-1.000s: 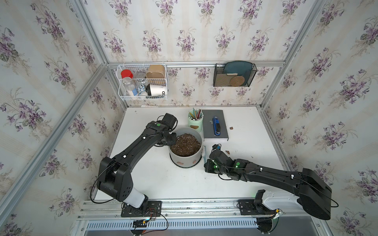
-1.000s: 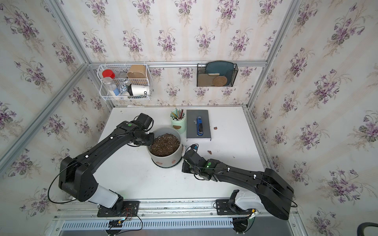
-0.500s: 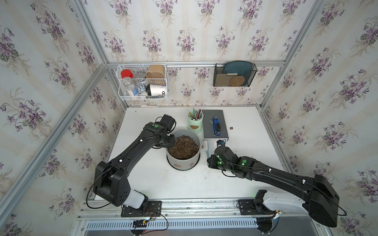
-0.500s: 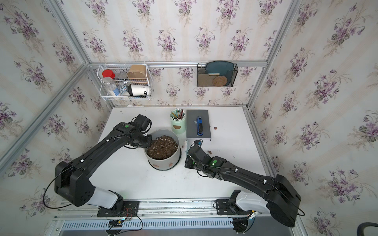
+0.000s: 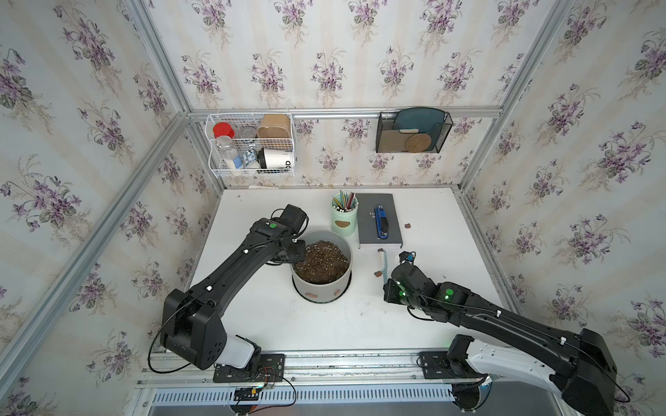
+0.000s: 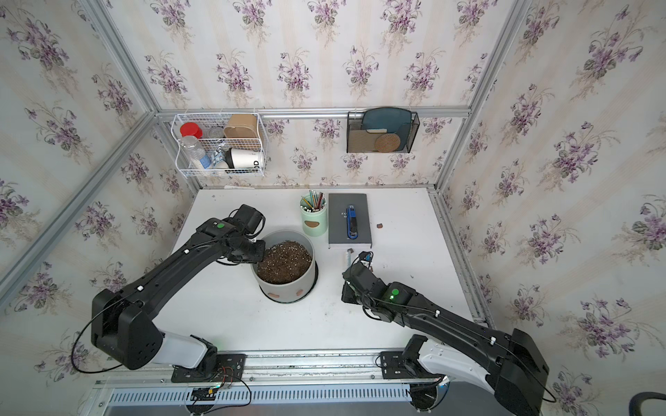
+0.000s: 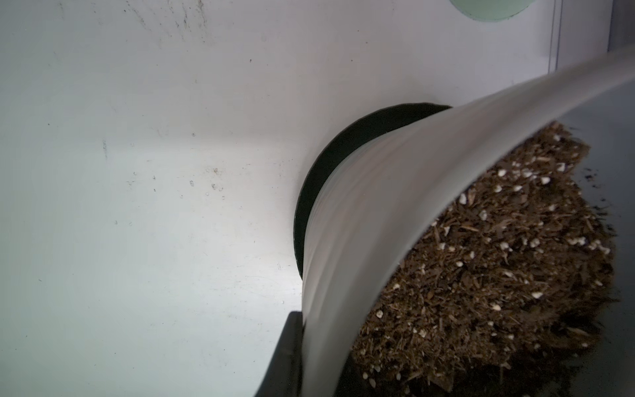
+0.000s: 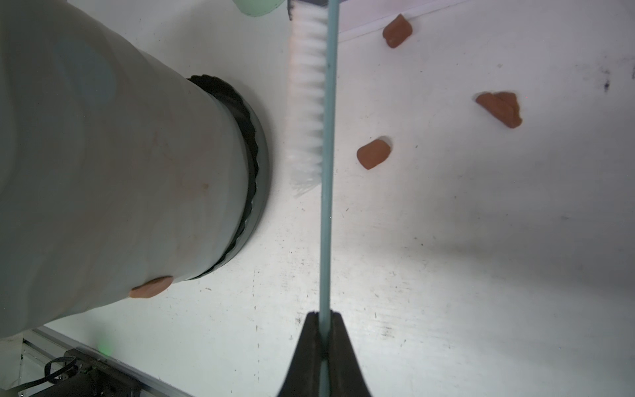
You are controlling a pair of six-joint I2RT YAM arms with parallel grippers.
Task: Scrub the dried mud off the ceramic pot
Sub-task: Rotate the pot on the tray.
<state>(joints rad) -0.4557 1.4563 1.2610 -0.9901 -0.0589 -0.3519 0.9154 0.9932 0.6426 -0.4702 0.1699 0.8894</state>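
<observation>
The ceramic pot (image 5: 320,290), pale grey and full of dark soil, stands on its black saucer (image 8: 252,165) mid-table. My left gripper (image 5: 298,250) is shut on its far-left rim; in the left wrist view the wall (image 7: 360,240) runs between the jaws. Two patches of dried mud (image 5: 311,296) (image 5: 337,293) cling low on the front wall, and one (image 8: 151,287) shows in the right wrist view. My right gripper (image 8: 323,330) is shut on a teal brush (image 8: 325,206), its white bristles (image 8: 307,103) facing the pot with a gap between them.
Loose mud flakes (image 8: 374,154) (image 8: 500,109) (image 8: 397,31) lie on the table (image 5: 324,335) right of the brush. Behind the pot stand a mint pencil cup (image 5: 344,221) and a grey book (image 5: 391,230) with a blue stapler (image 5: 381,223). A wire basket (image 5: 252,147) and a mesh holder (image 5: 412,131) hang on the back wall.
The left gripper has shifted the pot slightly toward the front left. The right gripper has drawn the brush away from the pot's right side, leaving a gap.
</observation>
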